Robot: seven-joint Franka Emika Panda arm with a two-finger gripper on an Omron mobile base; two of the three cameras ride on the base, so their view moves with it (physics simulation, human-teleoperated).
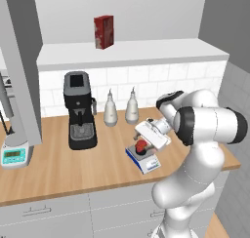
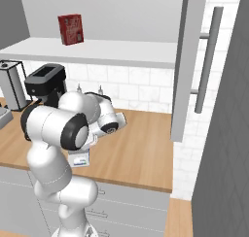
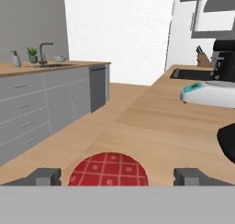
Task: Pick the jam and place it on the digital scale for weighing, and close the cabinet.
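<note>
The jam [image 1: 141, 145], a small red jar, rests on the dark blue plate of the digital scale [image 1: 145, 162] at the front of the wooden counter. My gripper [image 1: 141, 142] reaches in sideways around it from the right. In the hand view the jam [image 3: 109, 170] lies between the two fingertips [image 3: 44, 176], with a gap on each side, so the gripper [image 3: 117, 177] is open. A corner of the scale [image 2: 79, 159] peeks out under my arm in the right base view. The cabinet stands open: one door [image 1: 19, 61] juts out at the left, the other door [image 2: 187, 61] with its bar handle [image 2: 207, 56] at the right.
A black coffee machine [image 1: 79, 110] and two white bottles [image 1: 111, 110] stand behind the scale. A white scale with teal display [image 1: 14, 155] sits at the far left. A red carton [image 1: 104, 31] is on the cabinet shelf. Grey drawers [image 1: 44, 212] run below the counter.
</note>
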